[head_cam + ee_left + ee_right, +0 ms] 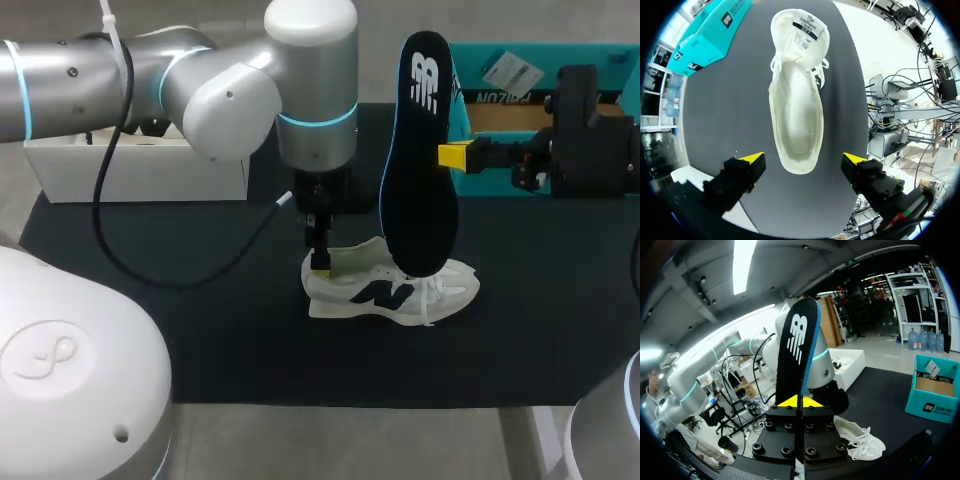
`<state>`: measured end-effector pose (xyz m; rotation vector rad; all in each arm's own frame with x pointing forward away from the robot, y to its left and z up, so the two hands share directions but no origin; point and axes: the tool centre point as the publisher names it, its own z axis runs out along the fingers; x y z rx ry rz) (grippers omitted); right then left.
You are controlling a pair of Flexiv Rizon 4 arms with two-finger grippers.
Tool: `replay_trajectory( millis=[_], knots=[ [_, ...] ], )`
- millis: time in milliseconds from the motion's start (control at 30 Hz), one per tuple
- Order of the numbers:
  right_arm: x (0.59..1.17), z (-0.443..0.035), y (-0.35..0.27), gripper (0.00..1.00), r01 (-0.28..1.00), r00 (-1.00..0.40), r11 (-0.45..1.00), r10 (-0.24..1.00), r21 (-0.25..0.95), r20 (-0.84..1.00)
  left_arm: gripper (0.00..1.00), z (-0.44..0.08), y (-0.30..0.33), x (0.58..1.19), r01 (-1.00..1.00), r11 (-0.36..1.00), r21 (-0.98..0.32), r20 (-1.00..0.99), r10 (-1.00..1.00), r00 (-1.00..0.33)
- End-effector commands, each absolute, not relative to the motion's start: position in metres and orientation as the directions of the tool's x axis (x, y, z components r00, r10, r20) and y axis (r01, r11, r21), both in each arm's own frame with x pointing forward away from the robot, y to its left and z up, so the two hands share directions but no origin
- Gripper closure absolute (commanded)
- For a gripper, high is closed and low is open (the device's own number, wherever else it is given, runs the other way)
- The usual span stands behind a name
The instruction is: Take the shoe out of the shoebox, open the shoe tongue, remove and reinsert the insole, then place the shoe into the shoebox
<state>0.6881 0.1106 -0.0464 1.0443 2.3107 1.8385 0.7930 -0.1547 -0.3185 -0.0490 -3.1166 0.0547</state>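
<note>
A white shoe (392,290) with a navy logo lies on its sole on the black mat. In the left wrist view the shoe (795,110) is seen from above, its inside bare and pale. My left gripper (321,262) points straight down over the heel; it (804,159) stands wide open, a yellow tip on either side of the heel. The black insole (420,150) stands upright above the shoe, logo end up, its lower end well above the shoe's opening. My right gripper (455,155) is shut on the insole's edge; its tips (799,401) pinch the insole (797,347).
The teal shoebox (500,105) stands open at the back right, also in the wrist views as the shoebox (705,35) and shoebox (932,395). A white box (140,170) sits at the back left. A black cable (190,270) loops over the mat left of the shoe.
</note>
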Motion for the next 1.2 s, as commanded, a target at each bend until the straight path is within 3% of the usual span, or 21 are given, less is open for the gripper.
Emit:
replay_trajectory(
  millis=[33,567,1200],
  knots=[
    [0.688,-0.048,0.113,1.0,0.486,-0.776,0.087,0.501,0.87,0.384,0.0,-0.319,-0.157,0.794,0.031,0.999,-0.03,0.025,0.032,-0.999],
    [0.688,-0.048,0.113,1.0,0.486,-0.776,0.087,0.501,0.87,0.384,0.0,-0.328,-0.161,0.804,-0.008,0.999,-0.038,0.013,-0.008,-1.0],
    [0.688,-0.048,0.113,1.0,0.486,-0.776,0.087,0.501,0.87,0.384,0.0,-0.355,-0.208,0.838,0.01,0.993,-0.119,0.013,0.012,-1.0]
  ],
)
